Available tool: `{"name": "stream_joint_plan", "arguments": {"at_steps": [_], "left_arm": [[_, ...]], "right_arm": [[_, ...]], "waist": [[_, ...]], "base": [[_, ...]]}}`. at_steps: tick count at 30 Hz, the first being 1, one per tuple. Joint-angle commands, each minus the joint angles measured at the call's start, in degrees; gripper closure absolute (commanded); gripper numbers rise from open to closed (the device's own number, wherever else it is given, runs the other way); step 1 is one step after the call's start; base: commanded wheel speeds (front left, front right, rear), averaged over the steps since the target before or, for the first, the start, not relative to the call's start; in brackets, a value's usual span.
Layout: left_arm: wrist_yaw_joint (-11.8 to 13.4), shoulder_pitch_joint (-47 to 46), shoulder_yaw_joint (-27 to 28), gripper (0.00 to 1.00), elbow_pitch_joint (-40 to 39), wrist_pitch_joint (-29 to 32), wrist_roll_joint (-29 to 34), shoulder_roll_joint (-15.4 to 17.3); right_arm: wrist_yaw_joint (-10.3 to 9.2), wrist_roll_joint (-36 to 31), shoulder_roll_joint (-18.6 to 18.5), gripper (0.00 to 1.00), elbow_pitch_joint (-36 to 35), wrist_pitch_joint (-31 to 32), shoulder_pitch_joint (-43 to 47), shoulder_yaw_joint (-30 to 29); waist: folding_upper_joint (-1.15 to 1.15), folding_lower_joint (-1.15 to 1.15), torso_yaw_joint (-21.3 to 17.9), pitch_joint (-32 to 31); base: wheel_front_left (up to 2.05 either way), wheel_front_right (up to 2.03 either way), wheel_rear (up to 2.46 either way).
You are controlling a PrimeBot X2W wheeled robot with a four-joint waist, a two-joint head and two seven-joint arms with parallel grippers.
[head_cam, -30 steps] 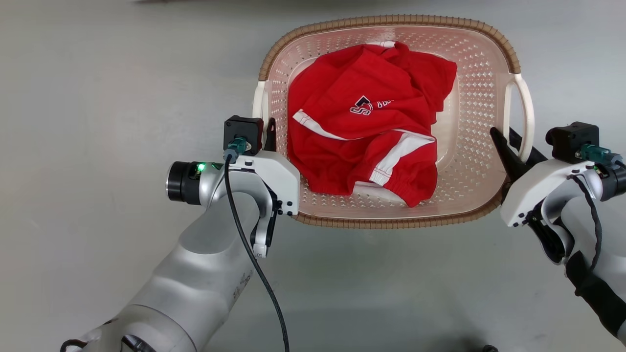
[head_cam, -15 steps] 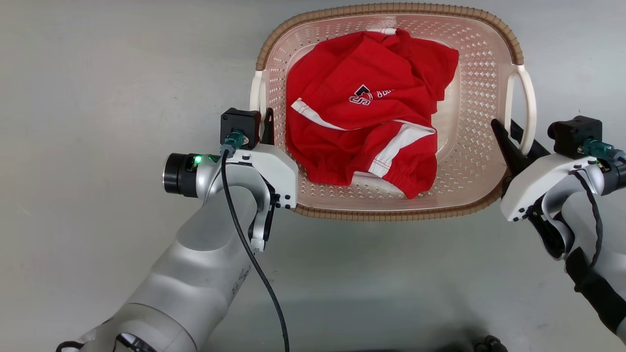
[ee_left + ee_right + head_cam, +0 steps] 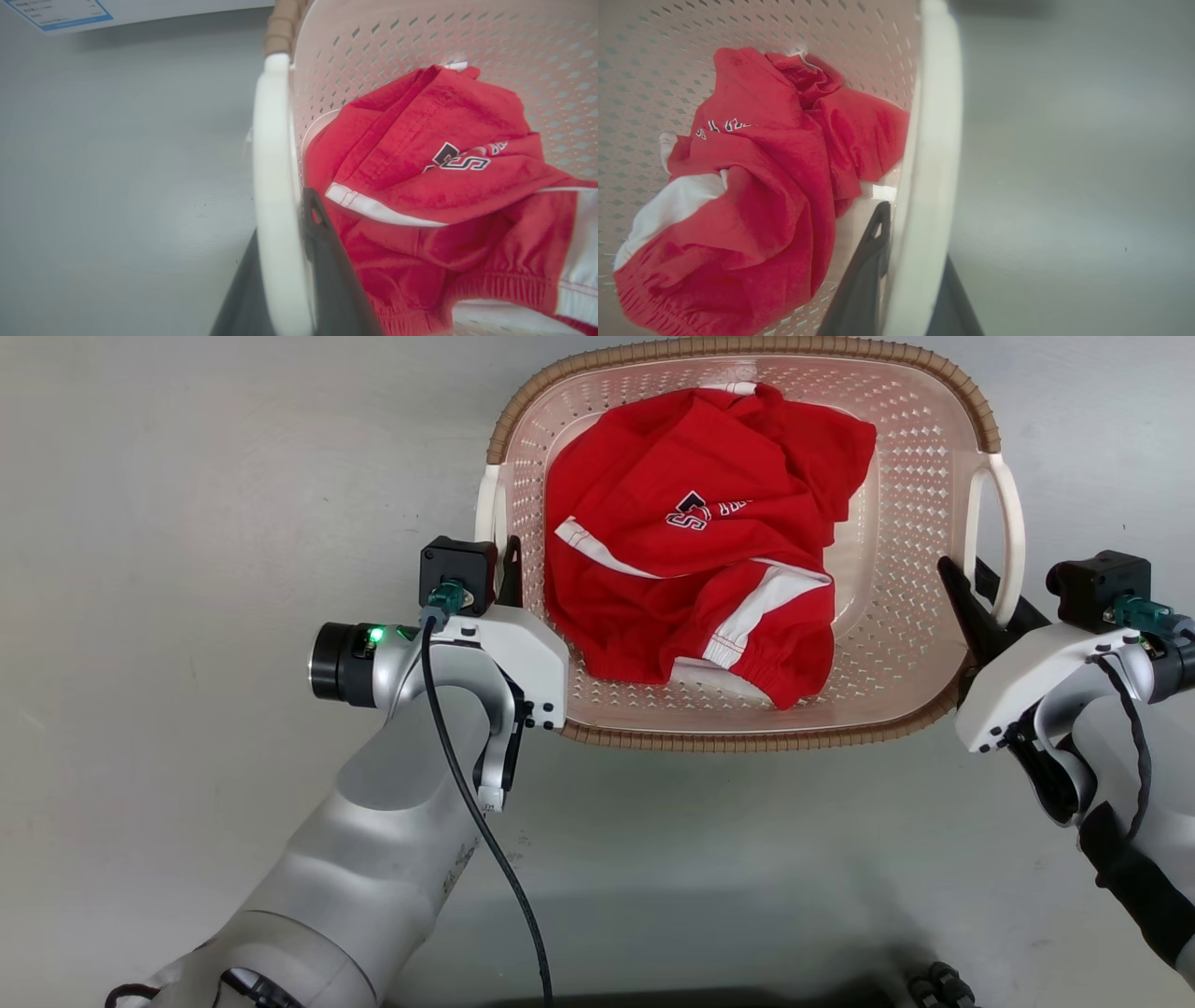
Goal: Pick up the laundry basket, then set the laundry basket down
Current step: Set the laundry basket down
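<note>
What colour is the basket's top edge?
The laundry basket rim is woven-looking brown; head view shows it best.

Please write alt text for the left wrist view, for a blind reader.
The left claw grips the white handle of the pale pink laundry basket, one dark finger on each side. A crumpled red garment lies inside; grey floor at left.

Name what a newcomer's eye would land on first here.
First, the bright red garment with white trim, crumpled inside the pale pink laundry basket on the plain grey floor. Next, the two arms. The left gripper is closed on the left handle and the right gripper on the right handle, with a dark finger on either side of each.
</note>
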Motion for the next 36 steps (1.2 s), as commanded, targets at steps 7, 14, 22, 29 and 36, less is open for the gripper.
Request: {"name": "stream_joint_plan", "arguments": {"at_steps": [7, 14, 22, 29, 36], "left_arm": [[1.2, -1.7, 1.1, 1.00, -0.3, -0.8, 1.4, 2.4], [1.2, -2.2, 0.8, 1.00, -0.2, -0.8, 1.1, 2.4], [1.4, -2.4, 0.5, 1.00, 0.1, -0.8, 0.0, 2.4], [1.7, -1.8, -1.8, 0.00, 0.6, -0.8, -3.2, 2.4], [2.1, -2.5, -3.5, 0.00, -0.1, -0.8, -5.0, 2.4]], "right_arm": [[0.79, -0.6, -1.9, 1.00, 0.3, -0.5, 1.8, 0.5], [0.79, -0.6, -2.1, 1.00, 0.6, -0.5, 1.4, 0.4], [0.79, -0.5, -2.0, 0.90, 0.6, -0.5, 1.1, -0.4], [0.79, -1.3, -1.8, 0.00, 1.7, -0.5, 0.8, -4.1], [0.79, -2.5, -1.5, 0.00, 1.4, -0.5, 0.8, -5.3]], "waist": [[0.00, 0.00, 0.0, 0.9], [0.00, 0.00, 0.1, 1.5], [0.00, 0.00, 0.0, 2.0], [0.00, 0.00, -0.1, 2.8], [0.00, 0.00, -0.3, 3.2]], "base": [[0.00, 0.00, 0.00], [0.00, 0.00, 0.00], [0.00, 0.00, 0.00], [0.00, 0.00, 0.00], [0.00, 0.00, 0.00]]}}
